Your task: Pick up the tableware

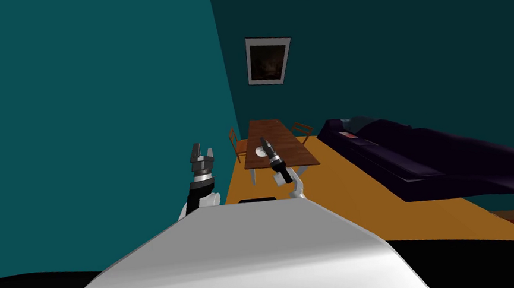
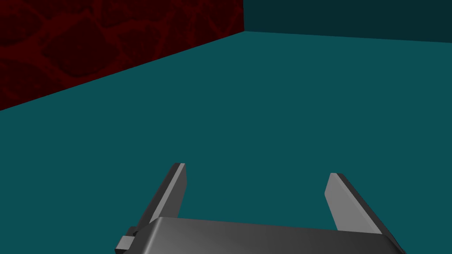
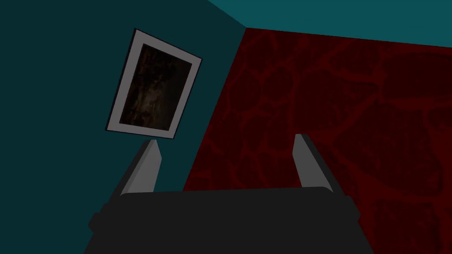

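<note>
A small white piece of tableware [image 1: 259, 152] lies on a brown table [image 1: 286, 148] some way ahead of me, near the table's near end. My right gripper [image 1: 264, 141] is raised in front of my chest and overlaps the tableware in the head view, still far short of it; its fingers [image 3: 148, 165] stand open with nothing between them. My left gripper [image 1: 201, 151] is held up to the left of the table, near the teal wall, and its fingers [image 2: 174, 189] are open and empty too.
Two brown chairs stand at the table, one on its left side [image 1: 236, 143] and one at its far right [image 1: 302, 129]. A long dark sofa [image 1: 430, 157] runs along the right. An orange rug [image 1: 364, 205] covers the floor between. A teal wall [image 1: 86, 121] rises close on my left.
</note>
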`<state>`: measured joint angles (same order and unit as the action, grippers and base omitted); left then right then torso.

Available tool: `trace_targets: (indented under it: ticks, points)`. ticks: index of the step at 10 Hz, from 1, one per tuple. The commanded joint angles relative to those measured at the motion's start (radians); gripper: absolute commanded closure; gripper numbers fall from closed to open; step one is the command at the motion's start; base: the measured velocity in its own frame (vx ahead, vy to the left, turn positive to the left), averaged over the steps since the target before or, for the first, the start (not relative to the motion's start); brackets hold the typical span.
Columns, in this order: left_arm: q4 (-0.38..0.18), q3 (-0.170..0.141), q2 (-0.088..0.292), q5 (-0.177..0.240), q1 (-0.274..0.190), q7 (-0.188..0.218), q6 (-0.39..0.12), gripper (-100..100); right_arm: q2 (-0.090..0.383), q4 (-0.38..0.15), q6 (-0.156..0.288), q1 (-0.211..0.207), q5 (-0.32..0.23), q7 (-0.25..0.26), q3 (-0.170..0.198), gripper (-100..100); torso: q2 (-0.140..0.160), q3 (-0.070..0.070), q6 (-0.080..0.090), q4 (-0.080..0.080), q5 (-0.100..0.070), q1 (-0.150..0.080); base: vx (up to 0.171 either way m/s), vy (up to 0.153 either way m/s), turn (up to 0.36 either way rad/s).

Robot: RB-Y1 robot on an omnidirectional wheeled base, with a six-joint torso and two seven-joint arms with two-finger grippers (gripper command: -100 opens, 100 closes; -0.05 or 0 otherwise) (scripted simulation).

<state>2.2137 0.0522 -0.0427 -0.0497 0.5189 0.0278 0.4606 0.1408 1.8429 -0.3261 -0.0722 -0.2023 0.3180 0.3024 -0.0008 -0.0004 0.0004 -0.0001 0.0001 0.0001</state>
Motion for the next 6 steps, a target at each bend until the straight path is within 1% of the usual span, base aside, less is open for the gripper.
trace_targets:
  ticks: [1, 2, 6]
  points:
    - [0.000, 0.000, 0.000, 0.000, 0.000, 0.000, 0.000, 0, 0.008, -0.050, 0.005, 0.050, -0.043, 0.031, 0.032, -100, 0.000, 0.000, 0.000, 0.000, 0.000, 0.000, 0.013, 0.019, 0.052]
    - [0.000, 0.000, 0.000, 0.000, 0.000, 0.000, 0.000, 0, 0.008, -0.075, 0.005, 0.073, -0.043, 0.031, 0.032, -100, -0.001, 0.000, 0.000, 0.000, 0.000, 0.001, 0.007, 0.011, 0.030]
    - [0.000, 0.000, 0.000, 0.000, 0.000, 0.000, 0.000, 0, 0.008, -0.079, 0.005, 0.073, -0.043, 0.031, 0.032, -100, 0.000, 0.000, 0.000, 0.000, 0.000, 0.000, 0.002, 0.003, 0.008]
